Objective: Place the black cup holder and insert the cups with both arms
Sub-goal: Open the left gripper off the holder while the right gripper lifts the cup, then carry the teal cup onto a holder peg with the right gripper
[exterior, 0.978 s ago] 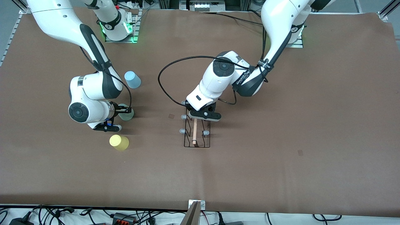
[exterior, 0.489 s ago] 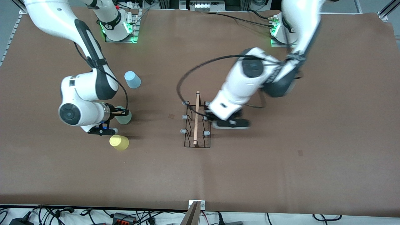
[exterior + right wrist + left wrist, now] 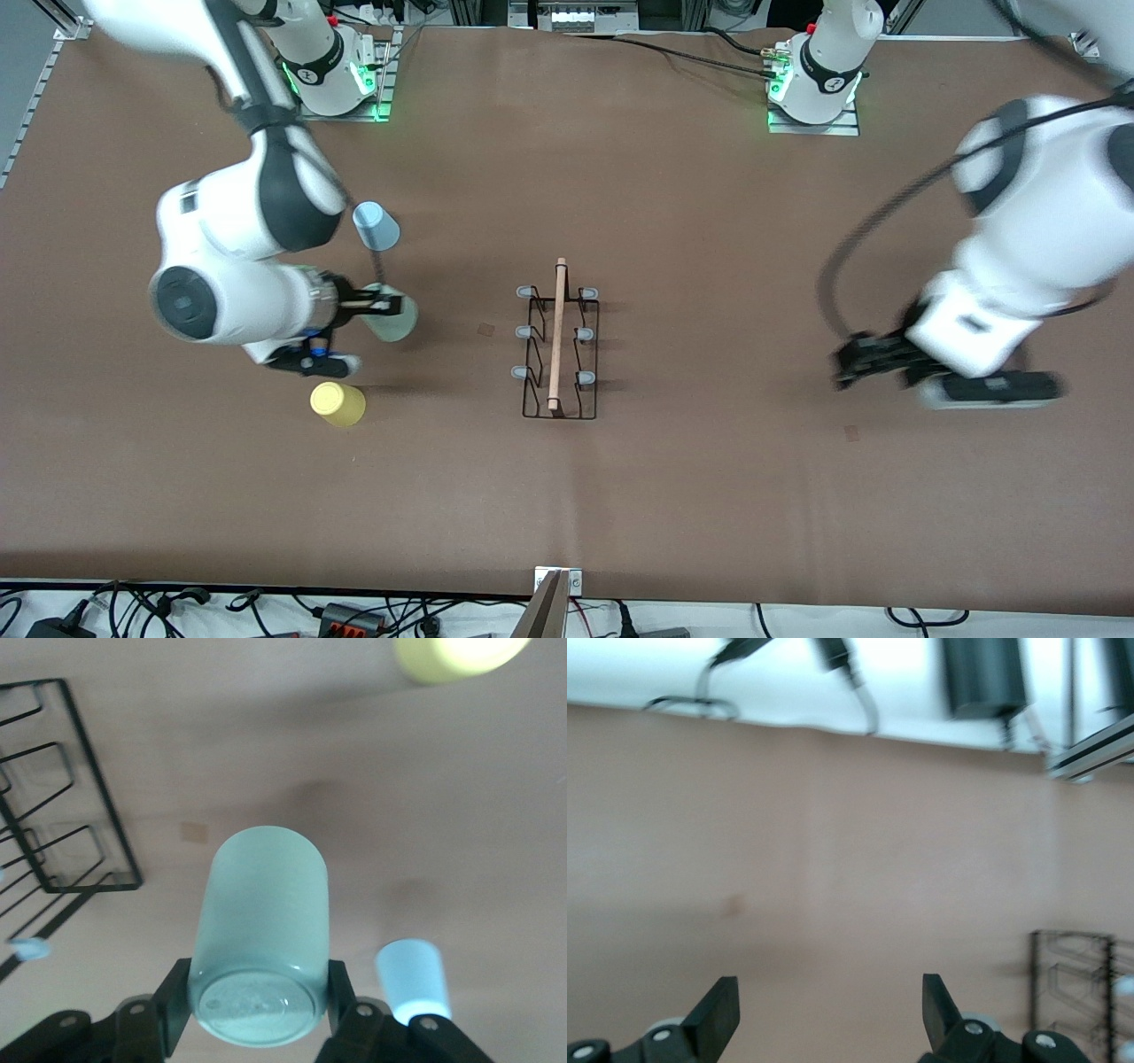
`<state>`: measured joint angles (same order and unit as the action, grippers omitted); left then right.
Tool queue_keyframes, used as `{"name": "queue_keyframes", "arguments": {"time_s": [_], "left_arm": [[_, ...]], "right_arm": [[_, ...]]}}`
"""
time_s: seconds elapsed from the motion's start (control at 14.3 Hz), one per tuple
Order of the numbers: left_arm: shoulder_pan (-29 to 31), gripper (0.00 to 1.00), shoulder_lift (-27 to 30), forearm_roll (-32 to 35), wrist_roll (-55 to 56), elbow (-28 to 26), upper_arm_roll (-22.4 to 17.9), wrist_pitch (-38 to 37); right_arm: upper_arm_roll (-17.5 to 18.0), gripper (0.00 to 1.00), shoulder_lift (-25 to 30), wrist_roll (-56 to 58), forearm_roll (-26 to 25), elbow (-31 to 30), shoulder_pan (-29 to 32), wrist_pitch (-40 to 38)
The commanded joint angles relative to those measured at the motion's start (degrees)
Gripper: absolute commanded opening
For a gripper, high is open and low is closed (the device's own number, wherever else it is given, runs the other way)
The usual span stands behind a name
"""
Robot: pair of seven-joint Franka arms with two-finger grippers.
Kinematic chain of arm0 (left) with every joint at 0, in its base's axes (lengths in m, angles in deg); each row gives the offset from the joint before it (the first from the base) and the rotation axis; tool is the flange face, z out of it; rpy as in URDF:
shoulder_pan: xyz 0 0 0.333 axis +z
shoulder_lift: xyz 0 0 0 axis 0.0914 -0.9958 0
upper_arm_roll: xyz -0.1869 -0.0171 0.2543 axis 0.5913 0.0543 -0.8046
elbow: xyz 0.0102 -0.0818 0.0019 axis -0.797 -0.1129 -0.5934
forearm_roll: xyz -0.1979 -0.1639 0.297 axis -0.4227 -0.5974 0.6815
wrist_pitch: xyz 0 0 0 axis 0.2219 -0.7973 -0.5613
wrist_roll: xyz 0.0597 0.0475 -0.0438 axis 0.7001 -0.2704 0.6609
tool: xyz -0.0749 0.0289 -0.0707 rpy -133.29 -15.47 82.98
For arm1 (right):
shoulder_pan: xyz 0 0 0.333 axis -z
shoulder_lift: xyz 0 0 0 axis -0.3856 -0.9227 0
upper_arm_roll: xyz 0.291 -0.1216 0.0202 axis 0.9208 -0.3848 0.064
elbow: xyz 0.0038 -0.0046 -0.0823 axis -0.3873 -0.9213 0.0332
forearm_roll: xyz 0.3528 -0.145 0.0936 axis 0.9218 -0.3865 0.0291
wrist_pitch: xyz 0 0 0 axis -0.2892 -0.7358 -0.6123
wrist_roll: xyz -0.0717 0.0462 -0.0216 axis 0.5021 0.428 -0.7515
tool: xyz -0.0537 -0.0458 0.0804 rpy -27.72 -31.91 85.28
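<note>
Pale green cup [image 3: 260, 935] held upside down by right gripper [image 3: 257, 997].

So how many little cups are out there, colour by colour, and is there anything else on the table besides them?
Pale green cup: 1, held in the right gripper
Yellow cup: 1, on the table
Light blue cup: 1, on the table
Black cup holder: 1, standing mid-table with no cups on it
Total: 4 things, 3 of them cups
</note>
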<state>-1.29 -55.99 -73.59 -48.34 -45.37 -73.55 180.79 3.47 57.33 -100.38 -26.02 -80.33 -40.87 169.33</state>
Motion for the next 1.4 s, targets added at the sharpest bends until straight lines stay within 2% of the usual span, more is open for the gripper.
{"name": "queue_keyframes", "arguments": {"time_s": [0.0,0.21,0.42,0.7,0.77,1.33], "left_arm": [[2.5,0.92,5.7,0.4,-3.5,-1.3,0.4,-7.1],[5.4,0.97,6.3,0.2,-7.5,1.8,0.3,-12.2],[6.2,0.97,6.3,-0.4,-11.8,1.3,0.2,-14.7],[6.1,0.97,6.1,0.5,-12.9,1.7,0.3,-16.5],[6.0,1.00,5.9,-0.2,-13.2,1.8,0.3,-16.3],[5.4,1.00,5.8,-0.4,-13.3,1.8,0.7,-16.4]], "right_arm": [[-0.5,0.33,-0.7,-9.9,0.8,2.0,-6.2,-0.6],[-0.5,0.33,-0.8,-17.1,1.1,4.2,-10.7,-0.3],[-0.5,0.34,-1.4,-18.0,6.7,4.3,-11.3,0.2],[-0.6,0.34,-2.7,-18.2,6.9,4.3,-13.4,2.7],[-0.6,0.34,-3.0,-18.2,7.0,4.2,-13.4,3.2],[-0.5,0.34,-4.9,-18.3,7.2,4.3,-14.0,6.7]]}}
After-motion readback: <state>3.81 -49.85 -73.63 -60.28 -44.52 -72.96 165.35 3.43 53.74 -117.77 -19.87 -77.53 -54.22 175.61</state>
